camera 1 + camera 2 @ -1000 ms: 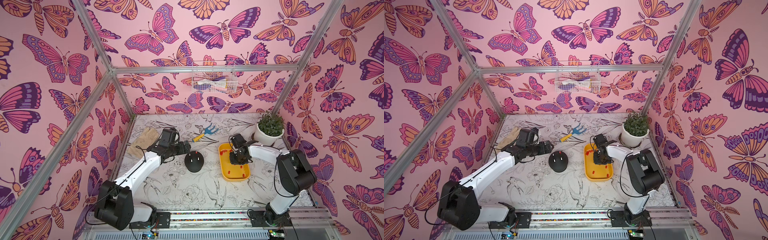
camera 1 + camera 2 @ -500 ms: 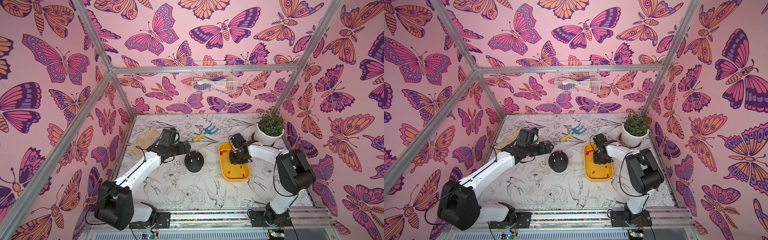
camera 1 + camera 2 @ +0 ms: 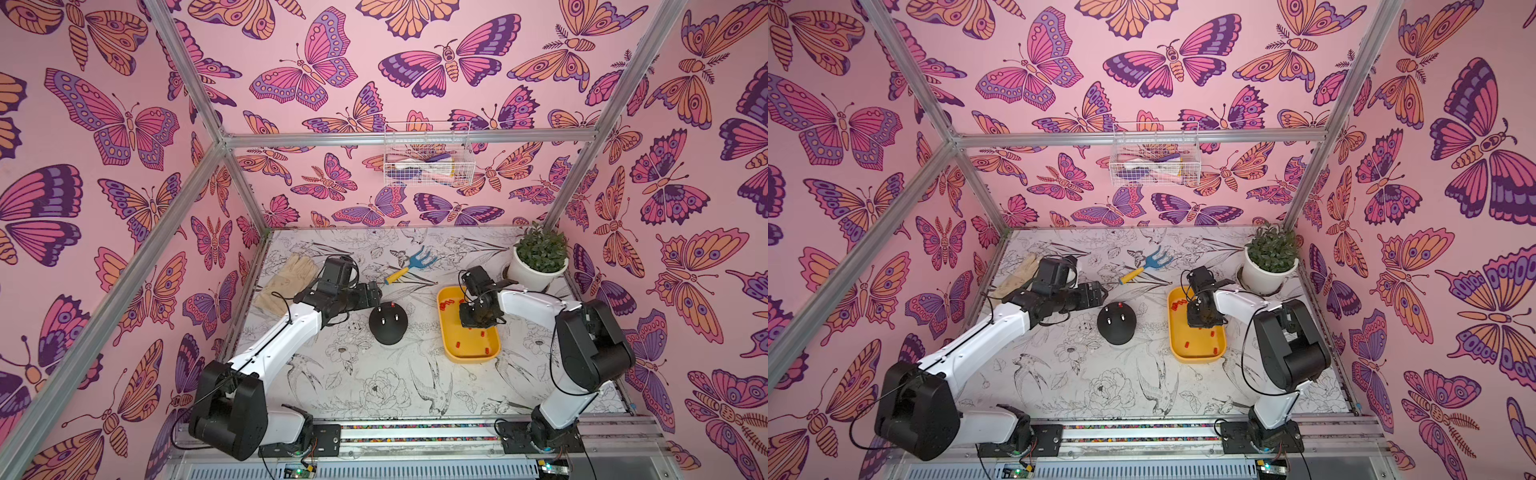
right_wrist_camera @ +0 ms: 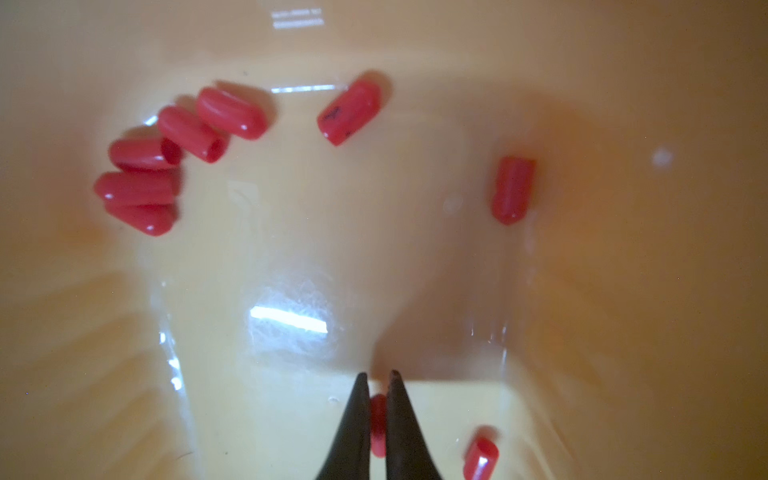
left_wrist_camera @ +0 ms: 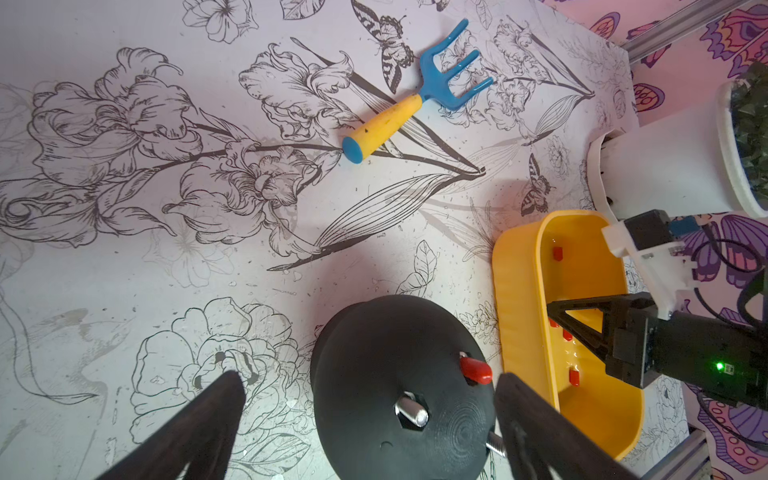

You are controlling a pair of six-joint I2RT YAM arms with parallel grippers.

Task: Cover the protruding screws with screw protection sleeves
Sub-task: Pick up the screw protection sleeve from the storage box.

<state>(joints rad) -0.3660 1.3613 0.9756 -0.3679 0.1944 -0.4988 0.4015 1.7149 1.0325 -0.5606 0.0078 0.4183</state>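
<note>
The black dome (image 3: 388, 326) (image 3: 1117, 328) stands mid-table. In the left wrist view the dome (image 5: 386, 374) carries one red sleeve (image 5: 476, 370) on a stud and two bare protruding screws (image 5: 411, 413) (image 5: 494, 444). My left gripper (image 5: 369, 380) hovers open just left of the dome, its fingers spread to either side of it and touching nothing. My right gripper (image 4: 378, 374) is down inside the yellow tray (image 3: 451, 345), shut on a red screw protection sleeve (image 4: 378, 409). Several loose sleeves (image 4: 189, 133) lie on the tray floor.
A blue and yellow garden fork (image 3: 409, 266) lies behind the dome, and a tan glove (image 3: 286, 276) lies at the back left. A potted plant (image 3: 538, 262) stands right behind the tray. A wire basket (image 3: 426, 160) hangs on the back wall.
</note>
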